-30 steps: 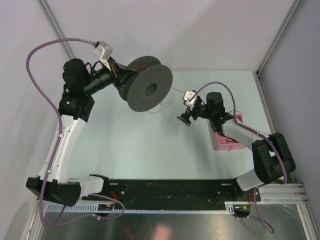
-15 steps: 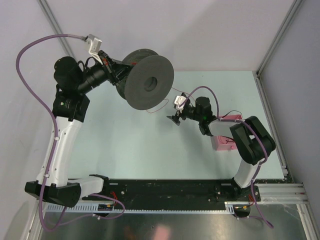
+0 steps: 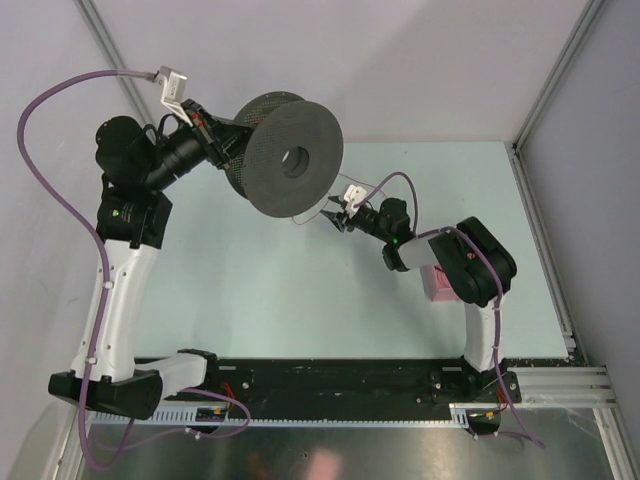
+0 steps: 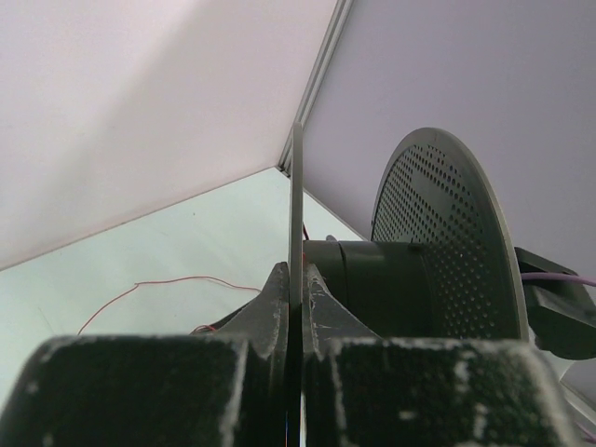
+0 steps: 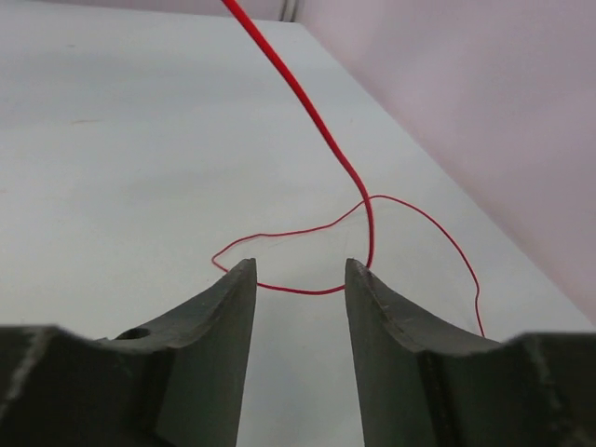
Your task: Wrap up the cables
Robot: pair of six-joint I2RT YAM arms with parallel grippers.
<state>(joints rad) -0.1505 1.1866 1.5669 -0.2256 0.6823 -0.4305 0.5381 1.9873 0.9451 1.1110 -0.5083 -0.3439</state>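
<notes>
Left fingers [image 4: 270, 307] clenched on the black perforated plastic spool [image 4: 438, 242] by its flange; right fingers [image 5: 219, 317] released, gaping, thin red wire [image 5: 307, 112] looping on the pale tabletop [image 5: 112, 140] just beyond.

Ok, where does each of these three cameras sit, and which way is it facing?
Top external: above and behind the bases, looking down on the table; both arms show whole, left claw clamping the black spool, right claw near it.
Left wrist: on that wrist, looking along its fingers, which pinch the spool's flange, toward the far corner.
Right wrist: low, looking over its parted fingers at the red cable.
Shared: both wrist views show the red cable on the table.
</notes>
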